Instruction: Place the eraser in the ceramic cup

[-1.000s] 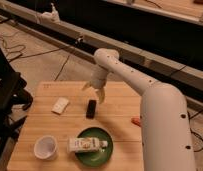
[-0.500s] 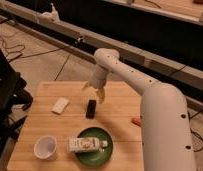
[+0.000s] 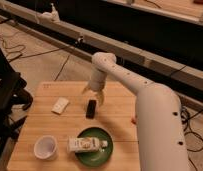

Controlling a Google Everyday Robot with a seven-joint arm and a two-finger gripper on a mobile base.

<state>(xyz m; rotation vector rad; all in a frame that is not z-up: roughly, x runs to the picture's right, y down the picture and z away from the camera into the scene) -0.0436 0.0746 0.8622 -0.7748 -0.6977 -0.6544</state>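
Observation:
The eraser (image 3: pixel 90 108) is a small black block lying on the wooden table (image 3: pixel 45 125), near its middle. My gripper (image 3: pixel 95 97) hangs just above and behind the eraser, at the end of the white arm (image 3: pixel 140 90) that reaches in from the right. The ceramic cup (image 3: pixel 45 147) is white and round and stands upright at the table's front left, well apart from the gripper.
A green plate (image 3: pixel 96 152) at the front middle holds a white and green bottle (image 3: pixel 86 144). A flat white piece (image 3: pixel 60 105) lies left of the eraser. A small orange object (image 3: pixel 133 119) shows by the arm's edge. A dark chair (image 3: pixel 7 95) stands left of the table.
The gripper has shifted slightly downward toward the eraser. The eraser, cup and plate have not moved.

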